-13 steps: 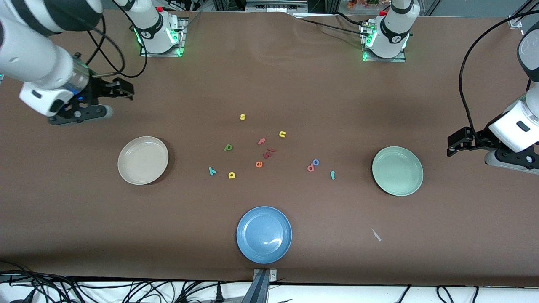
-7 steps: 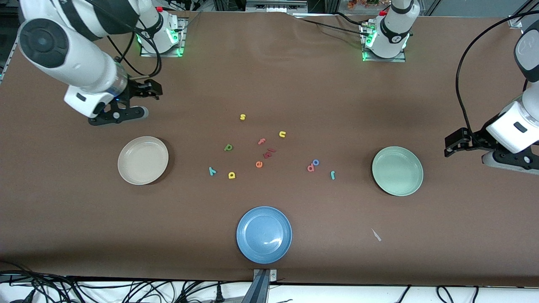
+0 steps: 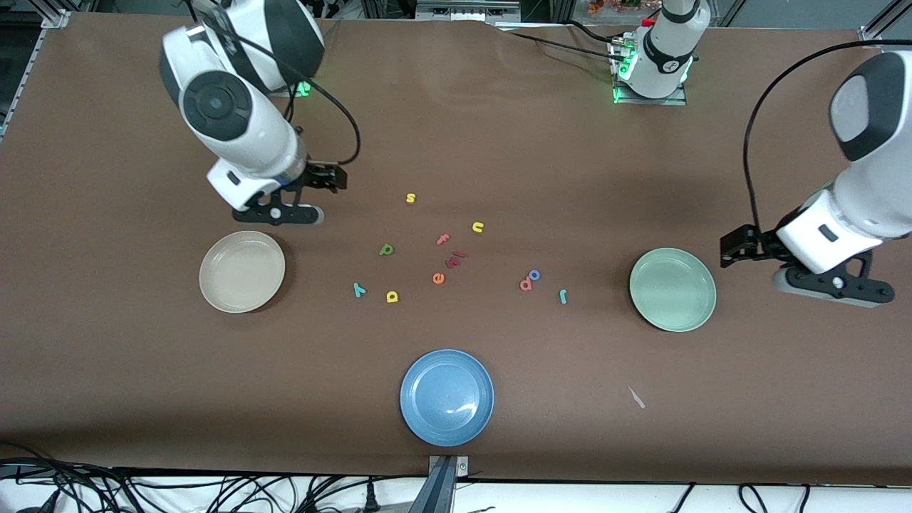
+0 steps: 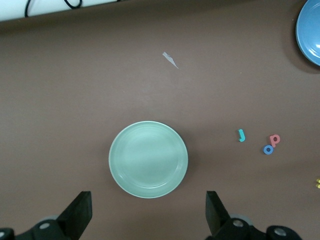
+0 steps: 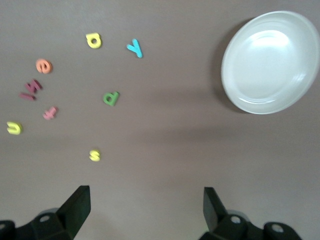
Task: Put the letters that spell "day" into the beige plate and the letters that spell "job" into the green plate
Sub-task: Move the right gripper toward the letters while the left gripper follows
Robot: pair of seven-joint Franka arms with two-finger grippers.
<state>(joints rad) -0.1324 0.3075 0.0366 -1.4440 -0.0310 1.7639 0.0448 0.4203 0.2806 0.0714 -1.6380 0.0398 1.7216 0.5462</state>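
Small foam letters lie scattered mid-table: green "d" point(image 3: 386, 249), yellow "a" point(image 3: 392, 296), teal "y" point(image 3: 359, 288), and toward the left arm's end teal "j" point(image 3: 563, 296), blue "o" point(image 3: 534, 274) touching salmon "b" point(image 3: 526, 285). The beige plate point(image 3: 242, 271) and green plate point(image 3: 672, 289) hold nothing. My right gripper point(image 3: 333, 178) hangs open over bare table beside the beige plate point(image 5: 270, 62), with "d" point(image 5: 111, 98), "a" point(image 5: 93, 40) and "y" point(image 5: 135, 48) in its wrist view. My left gripper point(image 3: 732, 248) is open beside the green plate point(image 4: 148, 159), empty.
A blue plate point(image 3: 447, 397) sits near the front edge. Other letters lie among the rest: yellow "s" point(image 3: 410, 198), yellow "n" point(image 3: 478, 227), salmon "f" point(image 3: 443, 239), orange "e" point(image 3: 438, 278), dark red pieces point(image 3: 456, 260). A pale scrap point(image 3: 636, 397) lies near the green plate.
The right arm has swung in from its end of the table toward the letters. The left gripper has shifted toward the green plate. No letter or plate has moved.
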